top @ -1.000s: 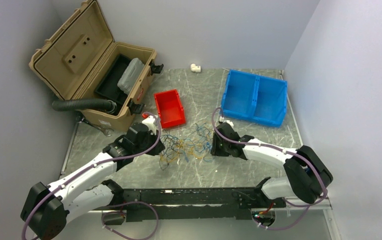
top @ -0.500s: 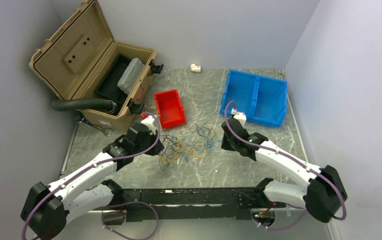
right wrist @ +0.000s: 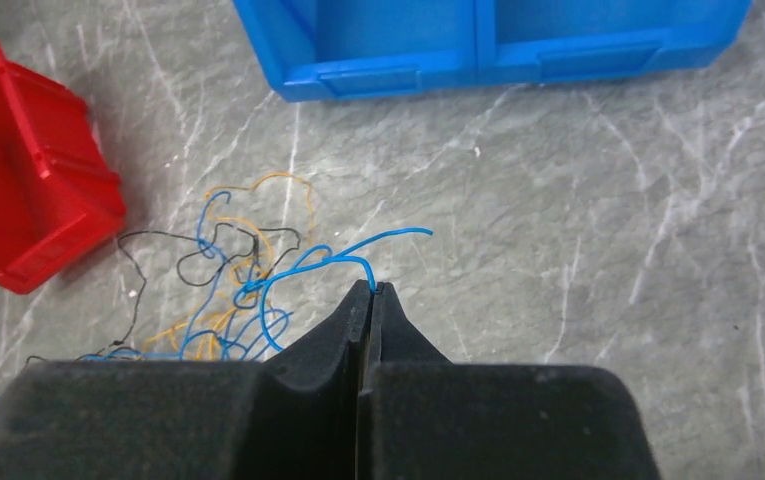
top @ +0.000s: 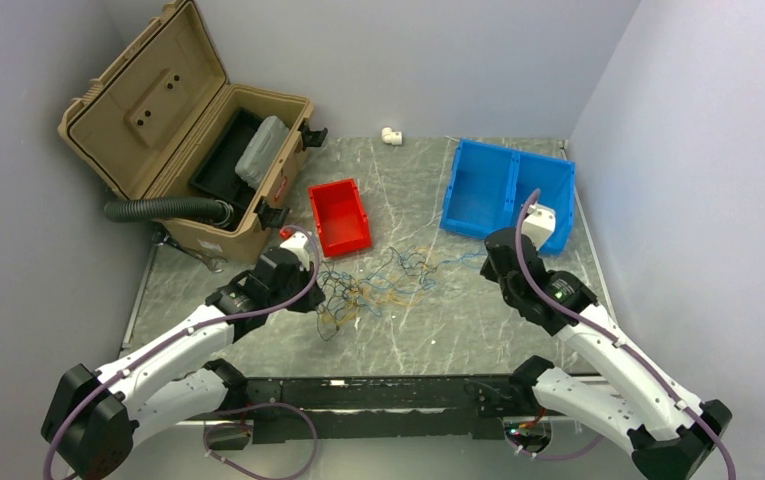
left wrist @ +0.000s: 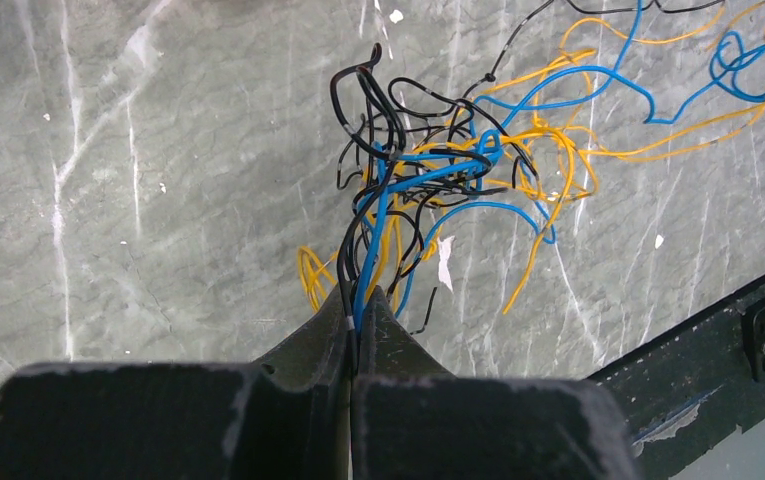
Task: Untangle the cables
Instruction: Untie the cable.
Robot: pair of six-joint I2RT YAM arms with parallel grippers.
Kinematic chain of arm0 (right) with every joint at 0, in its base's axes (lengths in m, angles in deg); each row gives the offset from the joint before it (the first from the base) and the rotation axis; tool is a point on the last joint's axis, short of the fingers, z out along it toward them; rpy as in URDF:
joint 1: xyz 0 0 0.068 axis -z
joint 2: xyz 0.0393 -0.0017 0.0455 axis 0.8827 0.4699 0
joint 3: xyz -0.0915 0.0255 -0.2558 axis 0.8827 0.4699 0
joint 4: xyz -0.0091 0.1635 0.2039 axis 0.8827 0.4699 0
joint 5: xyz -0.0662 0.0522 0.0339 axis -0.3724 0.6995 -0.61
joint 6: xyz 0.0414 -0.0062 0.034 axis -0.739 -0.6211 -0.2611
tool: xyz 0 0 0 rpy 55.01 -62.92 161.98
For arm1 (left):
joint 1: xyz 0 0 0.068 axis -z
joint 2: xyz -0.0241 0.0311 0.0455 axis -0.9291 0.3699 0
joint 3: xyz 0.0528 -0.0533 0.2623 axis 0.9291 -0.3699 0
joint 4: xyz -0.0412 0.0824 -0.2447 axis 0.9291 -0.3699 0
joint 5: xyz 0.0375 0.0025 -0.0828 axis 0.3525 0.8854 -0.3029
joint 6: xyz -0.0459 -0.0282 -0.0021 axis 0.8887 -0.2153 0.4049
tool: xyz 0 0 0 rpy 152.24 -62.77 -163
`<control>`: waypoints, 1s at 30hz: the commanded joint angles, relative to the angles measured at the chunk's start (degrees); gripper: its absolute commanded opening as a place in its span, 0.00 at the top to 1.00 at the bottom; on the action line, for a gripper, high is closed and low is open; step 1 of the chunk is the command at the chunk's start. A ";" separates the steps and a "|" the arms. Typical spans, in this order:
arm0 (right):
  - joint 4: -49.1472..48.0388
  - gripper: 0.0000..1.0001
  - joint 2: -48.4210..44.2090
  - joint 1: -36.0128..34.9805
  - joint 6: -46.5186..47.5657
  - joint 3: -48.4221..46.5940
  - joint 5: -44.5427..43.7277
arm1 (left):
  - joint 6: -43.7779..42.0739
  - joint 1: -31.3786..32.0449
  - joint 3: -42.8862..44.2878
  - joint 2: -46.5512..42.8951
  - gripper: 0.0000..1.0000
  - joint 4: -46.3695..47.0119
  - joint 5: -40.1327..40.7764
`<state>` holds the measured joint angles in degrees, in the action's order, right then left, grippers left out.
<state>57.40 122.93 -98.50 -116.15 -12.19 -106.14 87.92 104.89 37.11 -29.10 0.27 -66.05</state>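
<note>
- Top view: a tangle of hair-thin orange-yellow, blue and black wire cables (top: 373, 286) lies on the grey marbled worktop (top: 428, 330), just in front of the small red plastic bin (top: 339, 216). The left gripper (top: 315, 292) is at the tangle's left edge. The right gripper (top: 486, 262) is off to its right, in front of the blue two-compartment bin (top: 508, 195), with a thin blue strand running to it. The open tan toolbox (top: 188, 130) carries a small red label, too small to read.
- Left wrist view: the left gripper (left wrist: 358, 312) is clamped on a bundle of blue, black and yellow cables (left wrist: 438, 170), which fan out beyond its tips.
- Right wrist view: the right gripper (right wrist: 370, 290) is pinched shut on one blue strand (right wrist: 358, 247); the other cables (right wrist: 228, 290) lie to its left.
</note>
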 commanded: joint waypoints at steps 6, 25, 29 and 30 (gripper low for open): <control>6.46 1.00 -1.21 0.83 1.03 -4.68 -7.35 | 2.44 0.06 3.06 -0.63 1.00 -4.21 6.52; 6.41 1.00 -2.39 2.26 4.96 -12.97 -15.37 | 8.18 0.11 8.72 -0.30 0.96 -20.91 23.79; -1.78 1.00 -4.22 2.27 12.63 -12.49 -3.54 | 1.38 2.31 7.38 -3.41 0.70 -13.04 16.81; -2.90 1.00 -4.19 2.30 13.81 -13.07 -1.48 | 0.48 2.79 7.27 -4.31 0.61 -11.79 16.12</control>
<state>63.13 120.42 -96.49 -110.27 -22.74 -117.07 94.94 105.68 43.75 -29.98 -19.51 -44.17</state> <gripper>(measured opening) 0.010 0.225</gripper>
